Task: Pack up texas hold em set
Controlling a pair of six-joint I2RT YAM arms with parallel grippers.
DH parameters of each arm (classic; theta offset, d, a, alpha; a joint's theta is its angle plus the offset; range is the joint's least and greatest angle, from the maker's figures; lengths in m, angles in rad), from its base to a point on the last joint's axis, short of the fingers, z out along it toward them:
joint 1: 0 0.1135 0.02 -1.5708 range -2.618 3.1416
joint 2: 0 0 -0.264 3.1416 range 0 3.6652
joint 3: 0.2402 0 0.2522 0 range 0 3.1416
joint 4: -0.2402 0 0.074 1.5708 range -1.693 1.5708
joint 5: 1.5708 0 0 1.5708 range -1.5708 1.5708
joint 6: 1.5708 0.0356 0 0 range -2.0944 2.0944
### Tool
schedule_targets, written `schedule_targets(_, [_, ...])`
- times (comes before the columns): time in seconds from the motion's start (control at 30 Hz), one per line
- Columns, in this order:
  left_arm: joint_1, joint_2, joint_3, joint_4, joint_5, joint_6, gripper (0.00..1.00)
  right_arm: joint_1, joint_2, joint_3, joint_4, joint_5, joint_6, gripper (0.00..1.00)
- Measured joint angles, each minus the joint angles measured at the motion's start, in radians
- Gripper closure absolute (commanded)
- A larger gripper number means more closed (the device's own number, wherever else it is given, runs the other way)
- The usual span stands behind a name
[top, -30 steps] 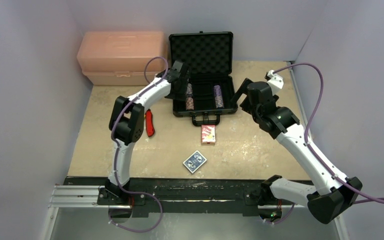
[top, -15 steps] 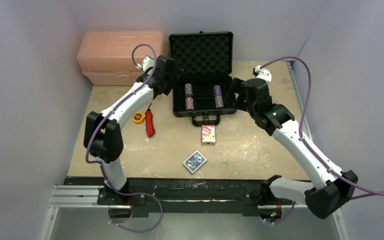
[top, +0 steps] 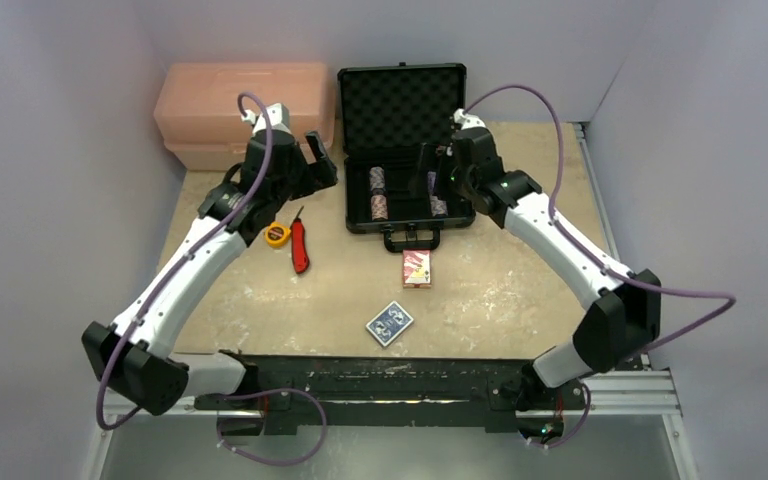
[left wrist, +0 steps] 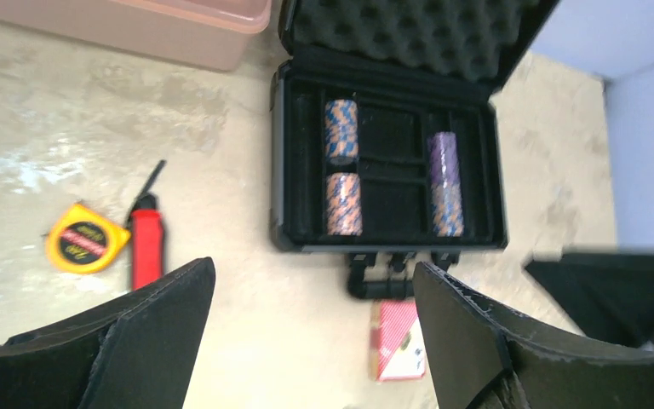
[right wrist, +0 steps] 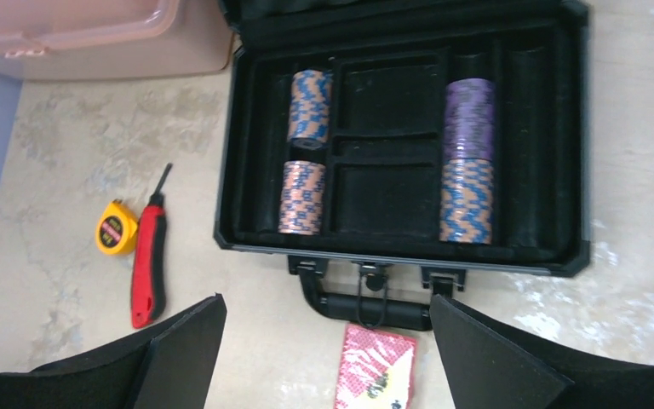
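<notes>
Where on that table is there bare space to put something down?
Bare tabletop lies right of the red deck and blue deck, and left of the blue deck, nearer the arms than the red knife. It is crowded left of the black case, around the knife and yellow tape measure.

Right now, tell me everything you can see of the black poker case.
The black hard case lies open on the table, its egg-crate foam lid standing up. Four striped chip stacks lie in the side channels; both middle pockets are empty. Its handle faces the arms. The pink toolbox stands beside it.
</notes>
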Motion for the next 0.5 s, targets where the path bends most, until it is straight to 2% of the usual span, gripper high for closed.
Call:
schedule_targets(0.17, [0.000, -0.113, 0.047, -0.184, 0.053, 0.140, 0.14, 0.000, 0.166, 0.154, -0.010, -0.068, -0.030, 0.18])
schedule_targets(0.37, [0.000, -0.186, 0.095, -0.360, 0.086, 0.272, 0.15, 0.000, 0.404, 0.398, -0.061, -0.104, -0.052, 0.37])
schedule_targets(0.5, [0.000, -0.257, 0.039, -0.363, 0.042, 0.355, 0.17, 0.000, 0.542, 0.537, -0.106, -0.128, -0.056, 0.39])
